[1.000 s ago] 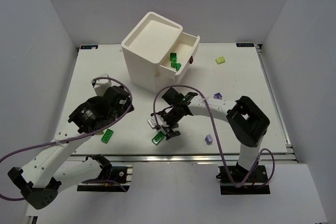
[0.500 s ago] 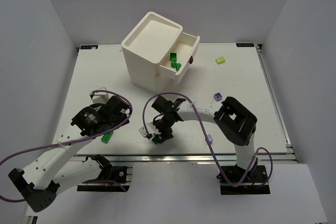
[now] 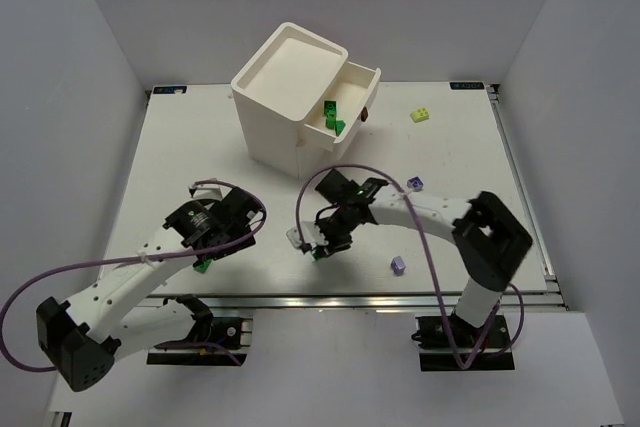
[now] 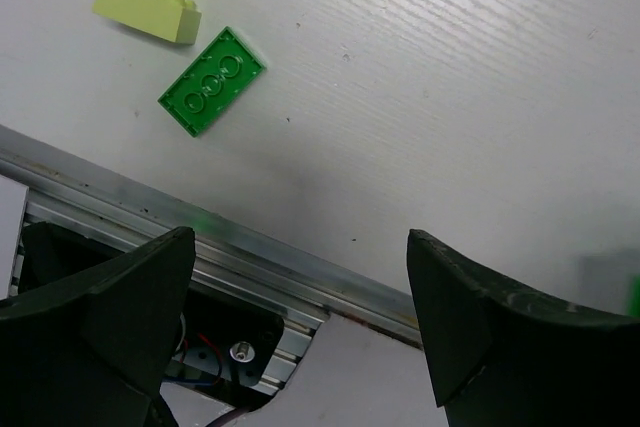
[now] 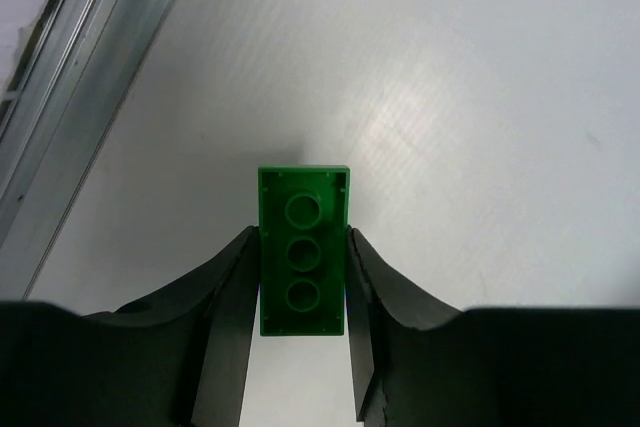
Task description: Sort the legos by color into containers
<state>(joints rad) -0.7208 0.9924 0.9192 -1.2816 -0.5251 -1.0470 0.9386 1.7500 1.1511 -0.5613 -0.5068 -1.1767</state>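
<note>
My right gripper [image 5: 303, 239] is shut on a dark green lego [image 5: 303, 247], its underside facing the wrist camera, just above the table. From above, that gripper [image 3: 319, 246] is near the table's front middle. My left gripper [image 4: 300, 252] stands open and empty over the table, behind the front rail. Ahead of it lie a green lego [image 4: 212, 94] and a pale yellow-green lego [image 4: 148, 13]. From above, the left gripper [image 3: 207, 256] covers most of that green lego [image 3: 203, 266]. The white cabinet [image 3: 285, 97] has its top drawer [image 3: 352, 97] pulled out, with green legos [image 3: 333, 118] inside.
A yellow-green lego [image 3: 422, 114] lies at the back right. One purple lego [image 3: 416, 184] sits right of centre and another [image 3: 398, 265] near the front edge. The aluminium front rail [image 4: 260, 267] runs in front of my left gripper. White walls enclose the table.
My right gripper has shut on the dark green lego and shifted right and slightly back with it. My left arm has moved toward the front edge, over the green lego there.
</note>
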